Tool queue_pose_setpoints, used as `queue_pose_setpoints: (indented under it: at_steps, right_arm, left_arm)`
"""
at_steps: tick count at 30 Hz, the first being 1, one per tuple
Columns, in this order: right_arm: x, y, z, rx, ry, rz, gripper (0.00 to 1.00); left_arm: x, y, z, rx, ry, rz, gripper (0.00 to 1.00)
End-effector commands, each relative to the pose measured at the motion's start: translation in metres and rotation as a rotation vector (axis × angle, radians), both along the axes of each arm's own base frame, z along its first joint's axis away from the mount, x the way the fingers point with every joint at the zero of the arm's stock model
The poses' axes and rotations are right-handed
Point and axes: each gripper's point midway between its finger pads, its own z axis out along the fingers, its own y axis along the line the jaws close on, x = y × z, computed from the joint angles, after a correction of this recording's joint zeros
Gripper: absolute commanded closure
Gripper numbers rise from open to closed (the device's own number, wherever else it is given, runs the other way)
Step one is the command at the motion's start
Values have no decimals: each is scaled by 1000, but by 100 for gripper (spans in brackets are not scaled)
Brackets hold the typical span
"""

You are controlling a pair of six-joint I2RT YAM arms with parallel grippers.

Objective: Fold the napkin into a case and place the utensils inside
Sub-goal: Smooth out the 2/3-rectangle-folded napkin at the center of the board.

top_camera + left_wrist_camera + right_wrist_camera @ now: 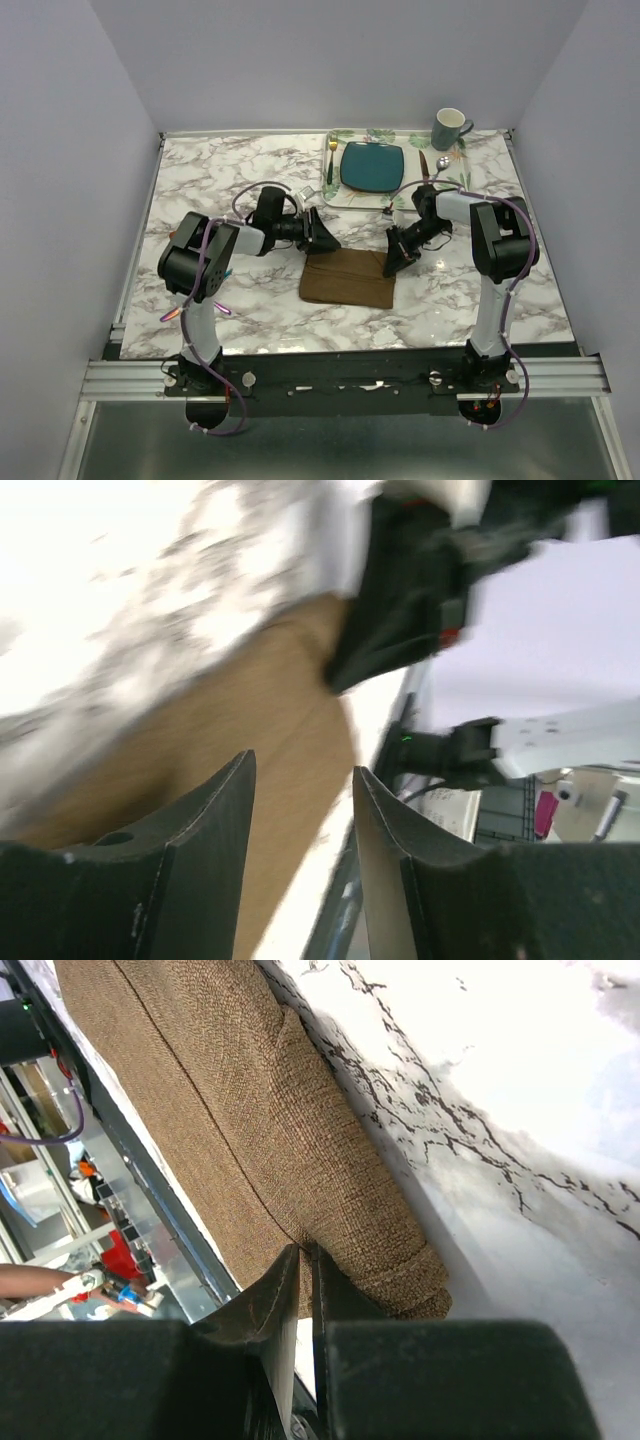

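The dark brown napkin (347, 278) lies folded into a rectangle on the marble table, in front of the plate. My left gripper (326, 238) hovers at its far left corner, open and empty. In the left wrist view (300, 765) the cloth (250, 700) lies below the spread jaws, blurred. My right gripper (392, 263) is at the napkin's right edge. In the right wrist view (305, 1252) it is shut on a layer of the folded cloth (260, 1090). Two iridescent utensil ends (223, 308) stick out by the left arm's base, mostly hidden.
A leaf-printed placemat (452, 165) at the back right holds a teal plate (373, 166), a gold fork (332, 152), a dark knife (423, 166) and a spoon (441, 162). A grey-green mug (449, 128) stands at its far corner.
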Motion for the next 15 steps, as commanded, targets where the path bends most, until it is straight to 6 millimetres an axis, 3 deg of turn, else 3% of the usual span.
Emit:
queue_pose_setpoints:
  at_steps: [1, 4, 5, 7, 8, 10, 11, 12, 13, 14, 15]
  right_arm:
    - [-5, -17, -21, -104, 3, 27, 82]
    - [-3, -16, -21, -112, -6, 33, 82]
    - [-2, -17, -21, -122, -12, 36, 82]
    - [-1, -16, -21, -128, -28, 53, 82]
    - [-2, -16, -21, -139, -34, 66, 82]
    - [-1, -16, -21, -146, -46, 74, 82]
    - [-2, -15, -20, -149, -53, 82, 82]
    - [-2, -15, -20, -148, -59, 88, 82]
    - [0, -15, -19, -152, -65, 88, 82]
    - [0, -16, -19, -157, -69, 90, 82]
    - [1, -15, -18, -157, -74, 98, 82]
  left_arm:
    - [-17, 31, -88, 220, 128, -13, 51]
    - [-9, 37, -74, 225, 35, -28, 52]
    - [-4, 35, -49, 211, -59, -37, 51]
    - [-5, 42, -33, 276, -214, -75, 50]
    - [-2, 42, -5, 292, -341, -82, 50]
    - [-24, 45, -2, 421, -536, -222, 49]
    - [-25, 52, 8, 520, -686, -240, 48]
    - [-33, 55, 6, 587, -775, -292, 46]
    - [-55, 42, 4, 615, -871, -383, 45]
    - [-62, 54, 0, 687, -990, -429, 44]
    - [-70, 52, -2, 707, -1047, -463, 44]
